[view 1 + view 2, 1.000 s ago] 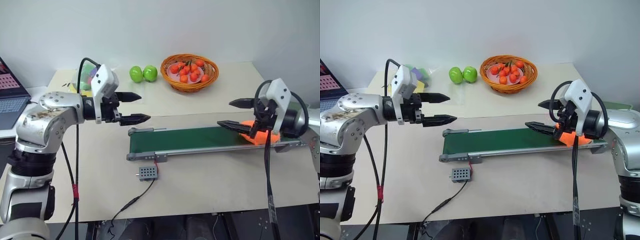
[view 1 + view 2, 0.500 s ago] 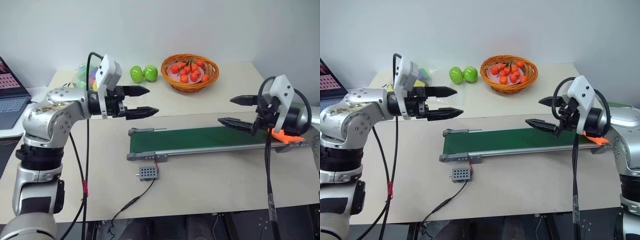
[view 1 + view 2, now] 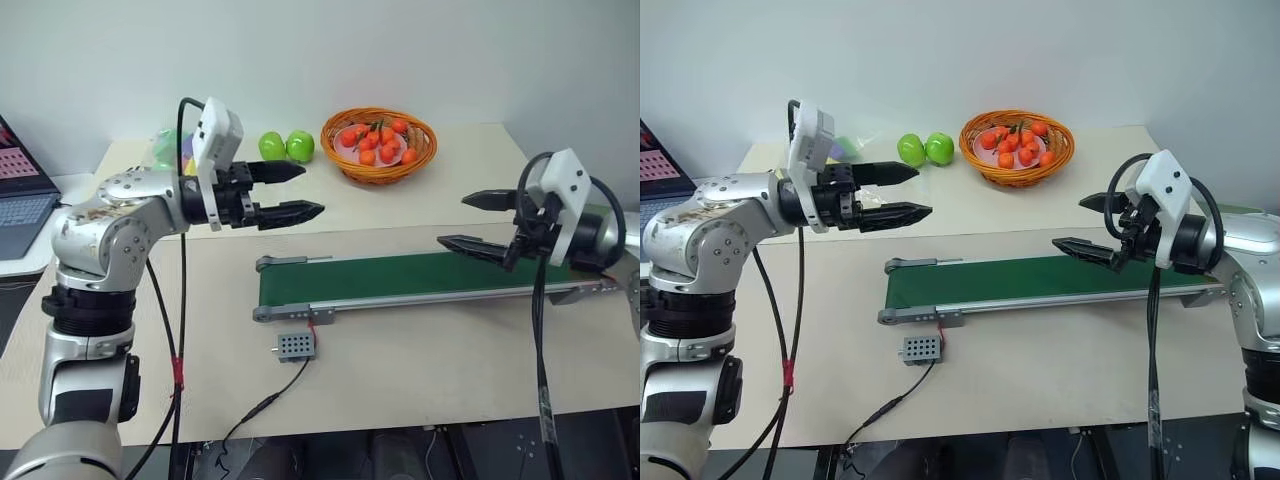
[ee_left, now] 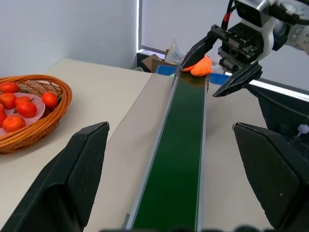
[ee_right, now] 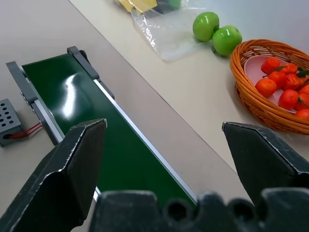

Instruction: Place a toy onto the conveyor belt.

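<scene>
Beige table (image 3: 420,350) against a plain pale wall. On it the conveyor belt (image 3: 380,277) lies crosswise before me, dark green in a grey frame, with a red wire running from its near edge to a small grey box (image 3: 297,346) just beside it. Behind the belt stand a wicker basket (image 3: 379,170) of small orange fruits (image 3: 377,141) and, to its left, two green apples (image 3: 280,146). A clear plastic bag (image 5: 166,29) with coloured contents lies farther left, at the table's back corner. A laptop (image 3: 22,190) sits on a separate surface at far left.

My left tool (image 3: 300,192) hangs released above the table, behind the belt's left end, fingers spread apart and pointing toward the right, gripping nothing. My right tool (image 3: 478,221) hangs released over the belt's right portion, fingers wide apart and pointing left, likewise empty.

The toy (image 4: 199,66), bright orange, lies at the belt's right end, beyond my right tool; seen from the left wrist, it sits past the tool's fingers and is not touched by them.
</scene>
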Available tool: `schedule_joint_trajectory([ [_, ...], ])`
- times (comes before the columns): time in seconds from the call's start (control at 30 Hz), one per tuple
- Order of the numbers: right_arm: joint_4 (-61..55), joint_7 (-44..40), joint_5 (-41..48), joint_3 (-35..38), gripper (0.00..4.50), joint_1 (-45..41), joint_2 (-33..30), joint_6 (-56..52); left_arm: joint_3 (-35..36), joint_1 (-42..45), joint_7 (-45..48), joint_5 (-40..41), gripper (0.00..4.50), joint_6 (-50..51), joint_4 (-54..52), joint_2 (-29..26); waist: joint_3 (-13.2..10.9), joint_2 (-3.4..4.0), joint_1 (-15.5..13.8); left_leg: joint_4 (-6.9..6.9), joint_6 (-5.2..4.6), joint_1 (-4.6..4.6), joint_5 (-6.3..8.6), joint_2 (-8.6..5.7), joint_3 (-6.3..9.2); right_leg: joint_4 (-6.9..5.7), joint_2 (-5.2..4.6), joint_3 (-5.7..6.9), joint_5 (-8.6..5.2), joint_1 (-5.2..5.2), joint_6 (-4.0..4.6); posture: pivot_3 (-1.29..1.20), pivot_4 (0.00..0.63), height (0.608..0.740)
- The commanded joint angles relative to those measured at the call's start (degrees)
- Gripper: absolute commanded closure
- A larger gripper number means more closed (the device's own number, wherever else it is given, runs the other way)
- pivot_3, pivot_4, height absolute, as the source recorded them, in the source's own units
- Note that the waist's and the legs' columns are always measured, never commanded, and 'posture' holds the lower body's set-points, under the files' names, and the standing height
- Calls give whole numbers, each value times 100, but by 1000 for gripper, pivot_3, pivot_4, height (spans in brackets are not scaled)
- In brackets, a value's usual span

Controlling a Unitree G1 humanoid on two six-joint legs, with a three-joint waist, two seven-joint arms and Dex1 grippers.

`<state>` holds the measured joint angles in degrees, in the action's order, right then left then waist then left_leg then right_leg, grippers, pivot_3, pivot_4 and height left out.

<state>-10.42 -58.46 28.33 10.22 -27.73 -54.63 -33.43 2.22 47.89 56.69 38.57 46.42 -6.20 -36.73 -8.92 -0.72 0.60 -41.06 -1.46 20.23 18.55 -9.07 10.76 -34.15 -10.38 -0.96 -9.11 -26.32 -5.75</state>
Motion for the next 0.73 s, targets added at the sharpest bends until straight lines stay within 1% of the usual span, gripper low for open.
schedule_joint_trajectory([
  [0.03, -97, 3, 76, 215, 0, -91, -110, 20, 211, 195, -64, 174, 129, 17, -130, 4, 0, 0, 2, 0, 0, 0, 0, 0, 0, 0, 0, 0, 0, 0, 0, 0, 150, 740],
  [0.3, -126, 29, 125, 262, 0, -85, -99, -32, 247, 286, -193, 223, 129, -48, -57, 135, 0, 0, -1, 0, 0, 0, 0, 0, 0, 0, 0, 0, 0, 0, 0, 0, 150, 740],
  [0.73, -144, 52, 116, 240, 0, -94, -73, -67, 148, 322, -218, 170, 129, -106, -34, 99, 0, 0, 0, 0, 0, 0, 0, 0, 0, 0, 0, 0, 0, 0, 0, 0, 150, 740],
])
